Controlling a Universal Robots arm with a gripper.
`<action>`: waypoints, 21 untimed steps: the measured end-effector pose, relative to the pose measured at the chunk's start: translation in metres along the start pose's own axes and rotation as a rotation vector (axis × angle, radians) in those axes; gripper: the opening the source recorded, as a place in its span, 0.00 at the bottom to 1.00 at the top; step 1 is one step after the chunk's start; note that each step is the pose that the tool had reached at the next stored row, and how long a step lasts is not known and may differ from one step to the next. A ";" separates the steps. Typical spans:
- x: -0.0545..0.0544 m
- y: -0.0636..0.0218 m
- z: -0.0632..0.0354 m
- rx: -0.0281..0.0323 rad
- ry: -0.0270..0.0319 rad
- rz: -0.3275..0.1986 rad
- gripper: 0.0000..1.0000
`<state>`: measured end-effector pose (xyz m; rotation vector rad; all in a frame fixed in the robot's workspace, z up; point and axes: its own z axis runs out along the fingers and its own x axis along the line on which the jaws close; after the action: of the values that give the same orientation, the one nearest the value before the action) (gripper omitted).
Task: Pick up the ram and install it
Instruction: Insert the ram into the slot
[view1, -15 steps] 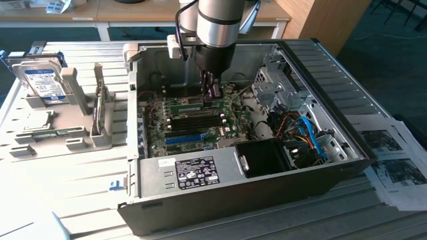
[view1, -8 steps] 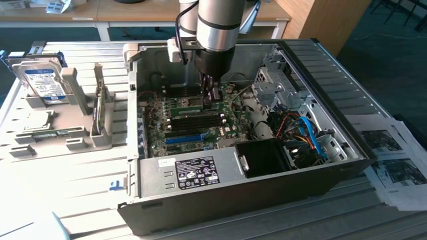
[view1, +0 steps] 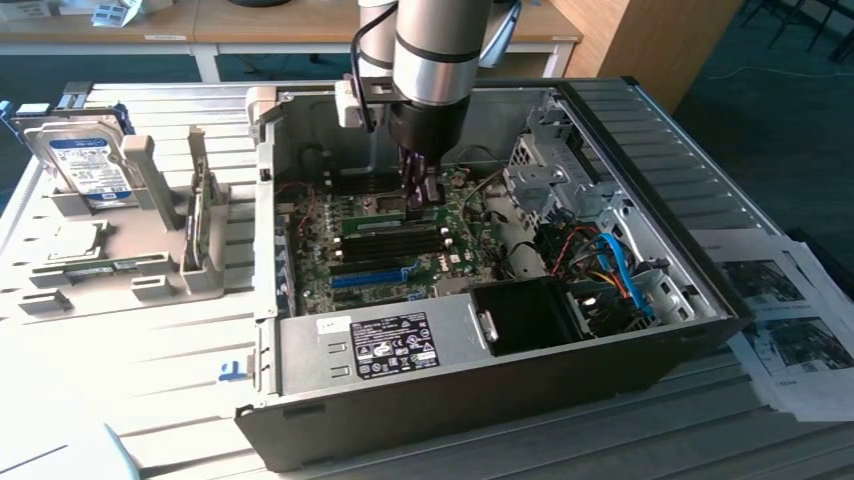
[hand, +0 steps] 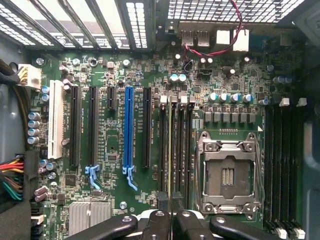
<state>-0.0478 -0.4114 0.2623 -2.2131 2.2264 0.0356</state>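
The ram appears edge-on in the wrist view as a thin pale-green strip. It runs along one of the black memory slots beside the empty processor socket. My gripper is shut on the ram's near end, with a dark finger on each side of it. In the exterior view my gripper reaches straight down into the open computer case. Its tips are just above the motherboard at the memory slots. Whether the ram is fully seated in the slot cannot be told.
A second bank of memory slots lies beyond the socket, and expansion slots include a blue one. The case also holds a power supply, a black fan shroud and cables. Outside it stand a grey rack, a hard drive and a processor.
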 end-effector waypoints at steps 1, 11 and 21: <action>0.000 -0.0007 0.0001 0.0000 -0.0001 0.000 0.12; 0.000 -0.0027 0.0027 0.0001 0.0000 0.000 0.12; 0.000 -0.0029 0.0167 0.0013 0.0001 0.000 0.12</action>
<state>-0.0451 -0.4114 0.2455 -2.2125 2.2259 0.0340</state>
